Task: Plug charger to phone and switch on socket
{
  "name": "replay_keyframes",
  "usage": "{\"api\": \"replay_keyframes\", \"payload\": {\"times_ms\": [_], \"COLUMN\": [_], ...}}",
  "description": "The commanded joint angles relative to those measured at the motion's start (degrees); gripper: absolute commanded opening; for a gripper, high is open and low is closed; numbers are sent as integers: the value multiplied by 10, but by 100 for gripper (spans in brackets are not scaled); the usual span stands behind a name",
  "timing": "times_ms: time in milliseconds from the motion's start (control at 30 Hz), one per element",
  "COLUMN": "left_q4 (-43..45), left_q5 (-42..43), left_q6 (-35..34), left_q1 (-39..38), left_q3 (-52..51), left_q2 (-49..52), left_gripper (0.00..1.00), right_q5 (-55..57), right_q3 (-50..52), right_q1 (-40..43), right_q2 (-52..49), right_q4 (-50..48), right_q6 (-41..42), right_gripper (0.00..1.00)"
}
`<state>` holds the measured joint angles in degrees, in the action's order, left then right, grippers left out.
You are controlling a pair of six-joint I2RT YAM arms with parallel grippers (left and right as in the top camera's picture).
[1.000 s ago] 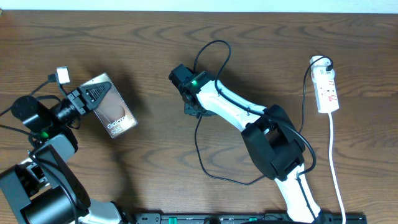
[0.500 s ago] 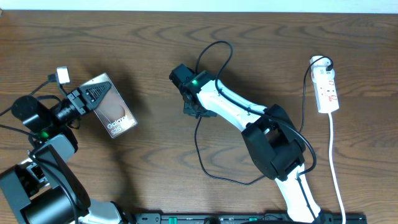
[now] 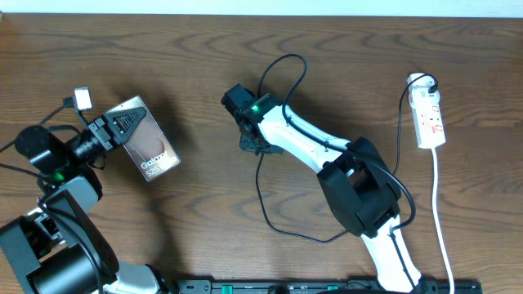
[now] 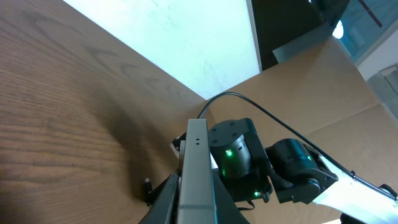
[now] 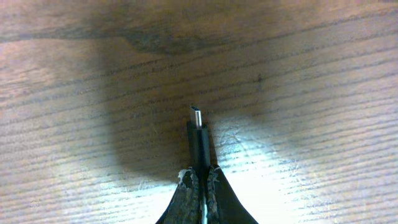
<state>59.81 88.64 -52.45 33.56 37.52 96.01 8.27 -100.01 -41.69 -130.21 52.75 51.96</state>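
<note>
The phone (image 3: 151, 151) is a brownish slab with white "Galaxy" lettering. My left gripper (image 3: 122, 124) is shut on its far-left end. In the left wrist view the phone (image 4: 198, 163) shows edge-on between the jaws (image 4: 196, 208). My right gripper (image 3: 250, 144) is at mid-table, right of the phone and apart from it. It is shut on the charger's plug (image 5: 199, 140), whose metal tip (image 5: 196, 116) sticks out just above the wood. The thin black charger cable (image 3: 260, 192) loops down the table. The white socket strip (image 3: 430, 114) lies at the far right.
The socket's white cord (image 3: 441, 220) runs down the right edge. My left gripper's small white wrist camera sits at the far left. The right arm (image 4: 292, 171) fills the space beyond the phone's end. The table top is dark wood.
Almost nothing has changed. My right gripper has shifted very slightly with the plug; the left gripper and phone have stayed still.
</note>
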Motion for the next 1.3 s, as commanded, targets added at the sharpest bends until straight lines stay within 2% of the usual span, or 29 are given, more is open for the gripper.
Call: {"api": "replay_keyframes", "payload": {"times_ms": [0, 100, 167, 267, 367, 433, 633, 967, 1267], "left_q4": [3, 3, 3, 3, 3, 3, 11, 25, 25], "left_q5": [14, 14, 14, 14, 14, 14, 13, -8, -41], "left_q6": [3, 3, 3, 3, 3, 3, 3, -2, -33], "left_q1": [2, 2, 2, 2, 2, 2, 2, 2, 2], "left_q3": [-2, -2, -2, -3, -3, -3, -3, -2, -2], "left_q2": [-5, -5, -5, -5, -5, -5, -5, -5, -5], "left_gripper": [7, 7, 7, 7, 8, 7, 7, 8, 7], "right_q5": [24, -17, -98, -297, -489, -574, -701, -758, -817], "right_q3": [7, 7, 7, 7, 7, 7, 7, 7, 7], "right_q1": [1, 1, 1, 1, 1, 1, 17, 31, 9], "right_q2": [-5, -5, -5, -5, -5, -5, -5, -5, -5], "right_q4": [-16, -46, -82, -136, -162, -166, -131, -68, -71], "right_q6": [-42, -121, -209, -371, -483, -535, -634, -727, -741], "right_gripper": [1, 1, 1, 1, 1, 1, 1, 1, 1]}}
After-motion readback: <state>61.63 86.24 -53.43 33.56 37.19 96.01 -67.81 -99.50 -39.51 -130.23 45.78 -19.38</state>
